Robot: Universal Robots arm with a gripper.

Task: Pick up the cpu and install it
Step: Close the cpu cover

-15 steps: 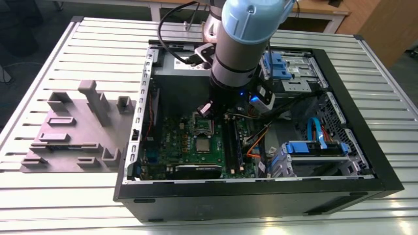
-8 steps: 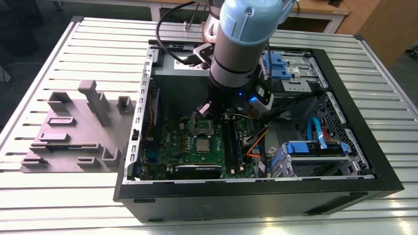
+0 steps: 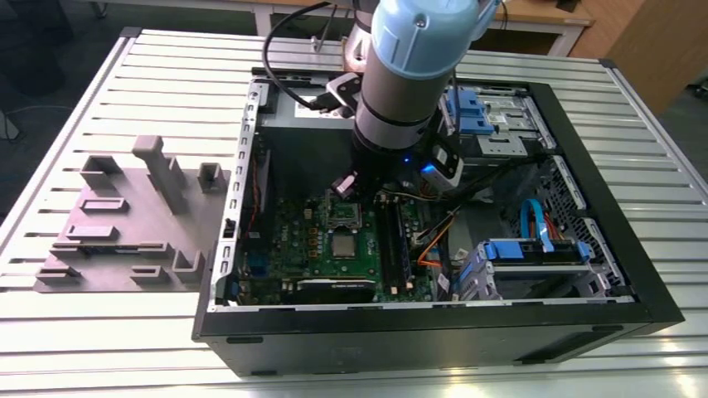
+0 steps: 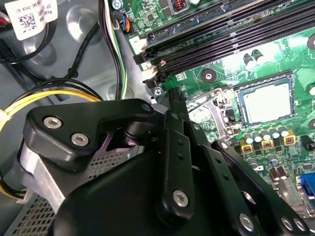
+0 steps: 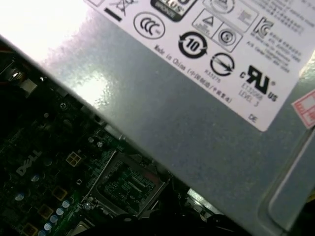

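The cpu (image 4: 266, 101) lies flat in its socket (image 4: 239, 105) on the motherboard (image 4: 295, 46). It is likely light, stiff, slick-topped and fragile underneath, best taken by opposite edges. The gripper (image 4: 173, 96) hovers nearby, seemingly closed and empty.

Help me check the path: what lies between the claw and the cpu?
The silver metal socket frame lies between the claw and the cpu, as the second wrist view shows; the exterior view shows the same order.
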